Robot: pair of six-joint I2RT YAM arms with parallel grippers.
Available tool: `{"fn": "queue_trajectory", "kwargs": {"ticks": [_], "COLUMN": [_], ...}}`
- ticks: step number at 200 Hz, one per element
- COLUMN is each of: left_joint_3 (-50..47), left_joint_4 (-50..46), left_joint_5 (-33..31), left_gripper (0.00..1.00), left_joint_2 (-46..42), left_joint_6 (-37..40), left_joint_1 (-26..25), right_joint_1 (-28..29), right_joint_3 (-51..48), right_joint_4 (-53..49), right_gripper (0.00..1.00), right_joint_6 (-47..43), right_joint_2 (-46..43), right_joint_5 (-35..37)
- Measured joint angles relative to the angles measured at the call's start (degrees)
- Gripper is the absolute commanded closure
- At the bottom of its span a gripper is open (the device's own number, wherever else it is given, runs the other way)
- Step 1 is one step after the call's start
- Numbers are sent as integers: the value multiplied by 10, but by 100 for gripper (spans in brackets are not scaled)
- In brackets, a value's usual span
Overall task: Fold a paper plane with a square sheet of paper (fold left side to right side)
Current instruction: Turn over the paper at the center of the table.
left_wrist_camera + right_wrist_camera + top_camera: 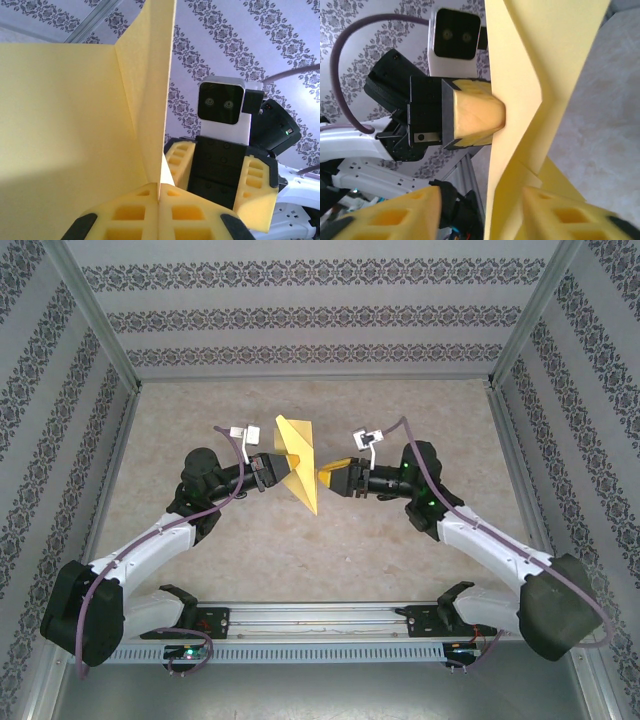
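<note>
The left arm (pixel 140 545) and right arm (pixel 495 545) are white shells with chunky black joints, fat black bases (pixel 80 615) at 7 and 5 o'clock in the top view, and a purple cable (pixel 334 75) snaking along each. Fingers (pixel 130 212) are yellow blocks with square pockets; wrist cams (pixel 222 102) are white boxes with black two-lens faces.
</note>
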Motion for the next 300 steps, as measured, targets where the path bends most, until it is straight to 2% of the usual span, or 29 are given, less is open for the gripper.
{"fn": "queue_trajectory", "kwargs": {"ticks": [18, 42, 91, 158, 189, 224, 236, 268, 300], "left_joint_3": [0, 0, 0, 0, 0, 0, 0, -4, -18], "left_joint_4": [0, 1, 5, 9, 14, 14, 12, -16, -82], "left_joint_5": [0, 0, 0, 0, -1, -7, -13, -37, -73], "left_gripper": [94, 95, 94, 94, 88, 86, 78, 67, 55], "left_joint_2": [0, 0, 6, 11, 15, 17, 17, 9, -42], "left_joint_6": [0, 0, -2, -5, -5, -5, 2, 32, 66], "left_joint_1": [0, -1, -11, -16, -16, -19, -19, -19, -9], "right_joint_1": [-7, -1, 35, 43, 43, 43, 43, 39, 39], "right_joint_3": [-16, -30, -26, 2, 3, 3, 3, 3, 5], "right_joint_4": [-3, -13, 0, 19, 26, 25, 23, 3, -65], "right_gripper": [30, 23, 24, 52, 69, 84, 89, 100, 100], "right_joint_6": [3, 7, 17, 35, 37, 40, 37, 24, -9], "right_joint_2": [-9, -2, 35, 70, 70, 67, 63, 49, 36], "right_joint_5": [9, 12, 8, 4, 4, 6, 8, 17, 48]}}
